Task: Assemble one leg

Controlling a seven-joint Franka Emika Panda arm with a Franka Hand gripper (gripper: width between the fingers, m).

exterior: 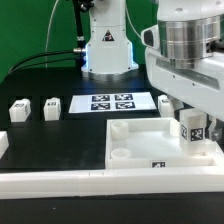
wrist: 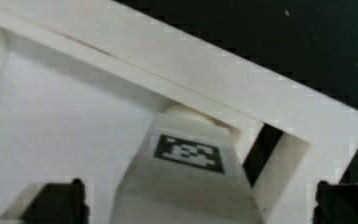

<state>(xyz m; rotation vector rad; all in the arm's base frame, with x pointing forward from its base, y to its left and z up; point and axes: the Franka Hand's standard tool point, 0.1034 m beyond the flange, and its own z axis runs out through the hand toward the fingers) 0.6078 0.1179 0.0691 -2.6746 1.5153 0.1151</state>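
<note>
A leg [exterior: 192, 131], a small white post with a black-and-white marker, stands upright in the corner of the large white tray-like piece [exterior: 150, 140] on the exterior view's right. My gripper [exterior: 190, 118] is straight above it and straddles it. In the wrist view the leg [wrist: 194, 165] sits between the two dark fingertips [wrist: 55, 200], with a gap showing on each side, so my gripper [wrist: 202, 206] is open around it. Two more legs [exterior: 18, 110] [exterior: 52, 106] lie on the black table at the exterior view's left.
The marker board [exterior: 112, 102] lies flat behind the tray. The arm's base [exterior: 108, 50] stands at the back. A long white wall [exterior: 90, 183] runs along the front, and a white piece [exterior: 3, 145] shows at the left edge.
</note>
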